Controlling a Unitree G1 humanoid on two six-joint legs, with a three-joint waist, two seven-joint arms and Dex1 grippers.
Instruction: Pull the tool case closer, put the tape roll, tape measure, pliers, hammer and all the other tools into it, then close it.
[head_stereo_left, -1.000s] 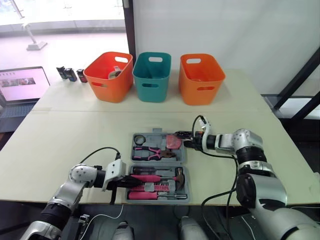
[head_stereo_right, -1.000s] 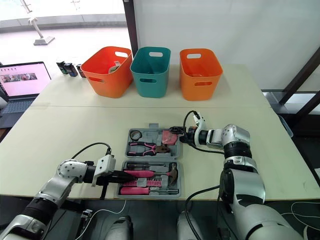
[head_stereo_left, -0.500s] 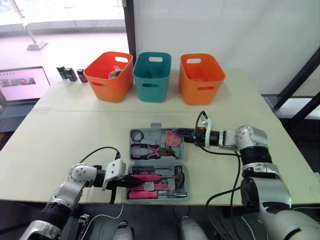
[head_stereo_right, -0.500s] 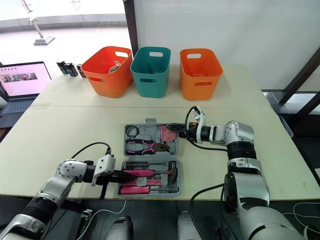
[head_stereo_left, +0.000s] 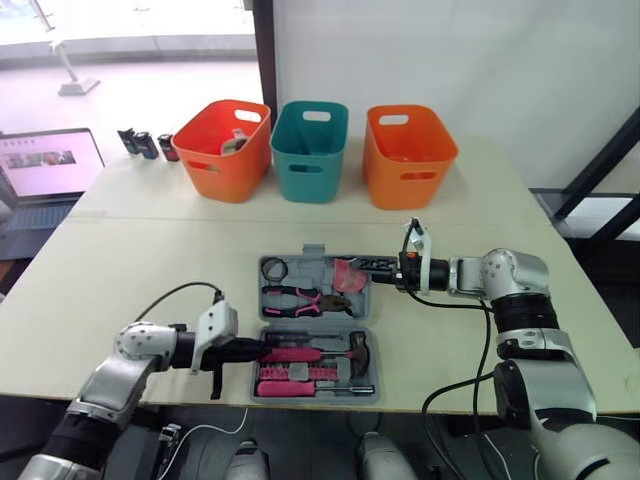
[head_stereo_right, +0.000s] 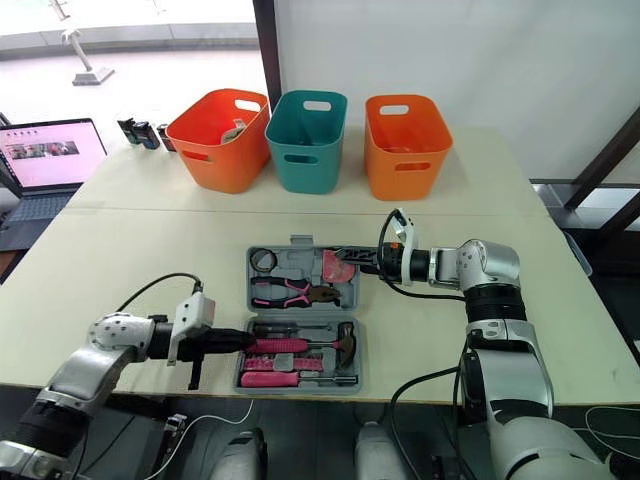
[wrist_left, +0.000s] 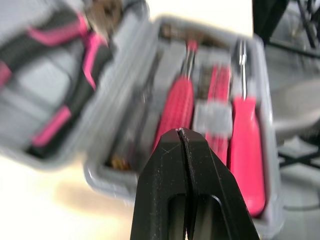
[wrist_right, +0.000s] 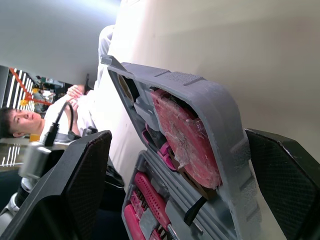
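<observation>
Head view: the open gray tool case (head_stereo_left: 312, 258) is lying lower centre on the table (head_stereo_left: 120, 260), with pink-handled tools (head_stereo_left: 300, 356) filling it. The left gripper (head_stereo_left: 256, 349), drawn back slightly since a second ago, is hovering at its left rim.

Left wrist view: that gripper's fingers (wrist_left: 160, 170) are pressing together on nothing above pink-handled tools (wrist_left: 176, 112).

Right wrist view: the right gripper (wrist_right: 180, 135) is gaping wide, straddling the edge of the lid (wrist_right: 200, 92).
</observation>
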